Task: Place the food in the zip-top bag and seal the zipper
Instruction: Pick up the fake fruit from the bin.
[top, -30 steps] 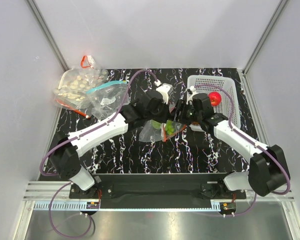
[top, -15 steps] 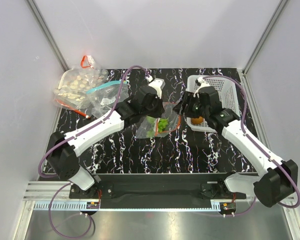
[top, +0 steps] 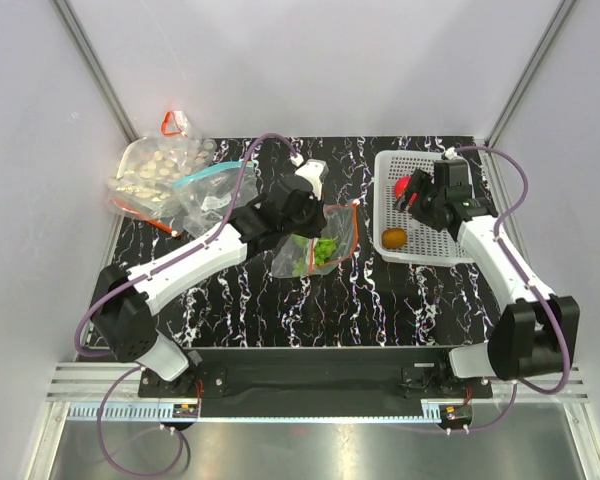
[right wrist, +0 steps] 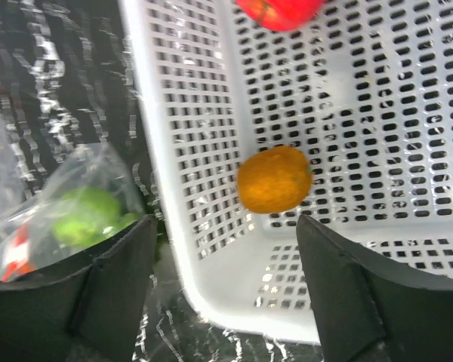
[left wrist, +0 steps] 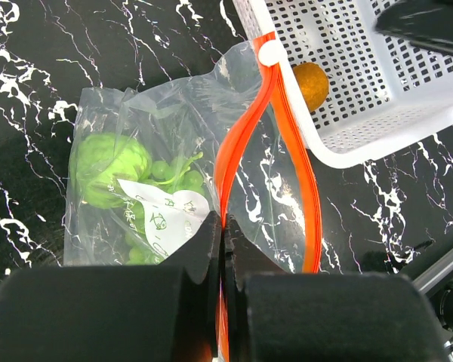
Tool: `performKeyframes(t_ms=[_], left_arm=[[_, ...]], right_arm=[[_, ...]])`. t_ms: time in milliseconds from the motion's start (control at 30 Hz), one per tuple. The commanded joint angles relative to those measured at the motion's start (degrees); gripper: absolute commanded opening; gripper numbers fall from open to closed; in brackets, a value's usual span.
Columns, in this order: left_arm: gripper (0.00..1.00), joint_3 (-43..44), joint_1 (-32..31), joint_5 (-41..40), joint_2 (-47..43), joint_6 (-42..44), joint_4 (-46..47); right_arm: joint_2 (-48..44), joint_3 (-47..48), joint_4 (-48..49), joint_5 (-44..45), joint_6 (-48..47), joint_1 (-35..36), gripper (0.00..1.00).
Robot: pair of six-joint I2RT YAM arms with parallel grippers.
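- pinching one side of the red-orange zipper (left wrist: 245,136) between clenched left fingers (left wrist: 196,253), zip-top bag (left wrist: 174,113) gaping beyond the tips.
- inside it, left of the tips: green roundish piece (left wrist: 109,167) and grape bunch (left wrist: 175,177).
- spread wide and grasping nothing: right fingers (right wrist: 109,283), over the white basket (right wrist: 181,151).
- in the basket, between those fingers and beyond: brown-orange ball (right wrist: 274,179); farther out, red fruit (right wrist: 279,9).

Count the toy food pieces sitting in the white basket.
2. The brown-orange ball lies near the white basket's near-left corner; the red fruit lies toward its far-left side. The right arm covers part of the basket, so another could be hidden.
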Motion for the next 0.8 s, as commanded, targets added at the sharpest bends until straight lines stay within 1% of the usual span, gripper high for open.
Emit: performKeyframes(t_ms=[0,200,267,433,467,567,667,700,767], left_arm=[[0.00,-0.03,-0.43,-1.88,-2.33,0.59,2.60],[0.00,-0.11,-0.96,-2.67,-2.16,1.03,2.78],[0.00,-0.11,-1.14,-2.85,-2.25,1.11,2.78],[0.00,0.50,-1.49,-4.25,-2.68,1.90,1.99],[0.00,0.50,-1.66,-4.86,-2.77,2.17,1.90],[0.00,0.15,-1.75,-5.57,-3.12,2.52,1.90],[0.00,-0.11,-1.93,-5.75,-3.30,2.61,1.81],[0.00,-0.11,-1.93,-5.84,-3.21,2.70,1.90],[0.00,-0.11,-1.93,-6.10,-3.21,2.78,1.73]], right_arm=[[3.16,1.08,0.89,0.80,0.54,-1.65,0.83],[12.12,0.99,5.55,0.19,2.47,-2.54,0.89],[15.54,1.43,7.04,-1.22,3.87,-2.54,0.91],[21.79,3.10,8.28,-0.26,5.90,-2.54,0.91],[23.46,3.53,8.36,-0.25,6.25,-2.54,0.90],[25.49,3.28,8.62,1.59,7.13,-2.54,0.83],[25.67,2.05,10.20,1.59,7.66,-2.63,0.64],[25.32,1.52,10.47,1.85,7.74,-2.63,0.55],[23.23,-0.23,11.52,2.29,8.18,-2.71,0.48]])
